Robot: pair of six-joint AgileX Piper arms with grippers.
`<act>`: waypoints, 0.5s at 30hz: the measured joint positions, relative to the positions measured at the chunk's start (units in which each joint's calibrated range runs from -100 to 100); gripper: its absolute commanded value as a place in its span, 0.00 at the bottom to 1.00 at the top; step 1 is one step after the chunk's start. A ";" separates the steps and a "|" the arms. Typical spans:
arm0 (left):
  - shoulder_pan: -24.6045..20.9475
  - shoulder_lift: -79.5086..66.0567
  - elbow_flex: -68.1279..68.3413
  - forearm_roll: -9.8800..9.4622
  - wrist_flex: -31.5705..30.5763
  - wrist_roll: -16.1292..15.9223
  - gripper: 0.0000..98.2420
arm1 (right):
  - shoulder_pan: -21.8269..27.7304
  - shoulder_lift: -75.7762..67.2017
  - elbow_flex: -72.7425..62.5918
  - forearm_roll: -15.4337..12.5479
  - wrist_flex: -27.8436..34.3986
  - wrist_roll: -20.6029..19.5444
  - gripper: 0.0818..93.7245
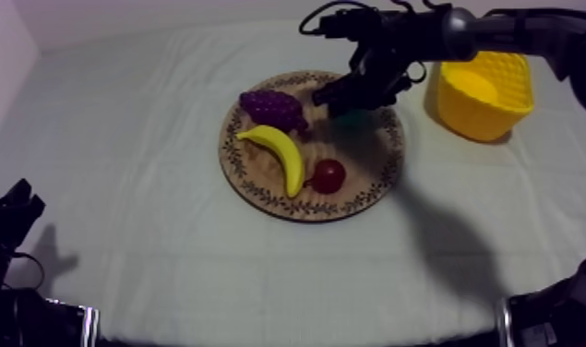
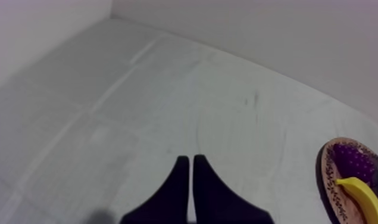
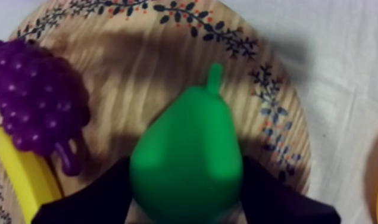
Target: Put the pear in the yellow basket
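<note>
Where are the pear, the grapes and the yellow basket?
pear (image 3: 188, 162), right wrist view, middle of its green body.
grapes (image 1: 272, 108), top view, middle of the bunch.
yellow basket (image 1: 490, 118), top view, its outer wall.

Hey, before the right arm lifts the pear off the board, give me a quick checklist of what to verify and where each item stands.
1. Right gripper fingers closed on both sides of the pear: ok.
2. Pear centred in the grasp, stem pointing away: ok.
3. Grapes and banana free of the fingers: cannot tell, both lie close beside one finger.
4. Yellow basket upright, its opening free: ok.
5. Left gripper shut, over bare cloth, away from the wooden board: ok.
</note>
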 measured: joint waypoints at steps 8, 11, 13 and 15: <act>0.00 0.00 0.00 0.00 0.00 0.00 0.00 | -0.67 -13.55 10.62 2.88 -1.37 -0.33 0.52; 0.00 0.00 0.00 0.00 0.00 0.00 0.00 | 0.26 -21.42 16.34 2.45 -0.79 0.90 0.52; 0.00 0.00 0.00 0.00 0.00 0.00 0.00 | 1.39 -27.61 20.13 0.93 0.41 2.66 0.53; 0.00 0.00 0.00 0.00 0.00 0.00 0.00 | 2.60 -33.91 23.07 -0.78 1.88 4.75 0.53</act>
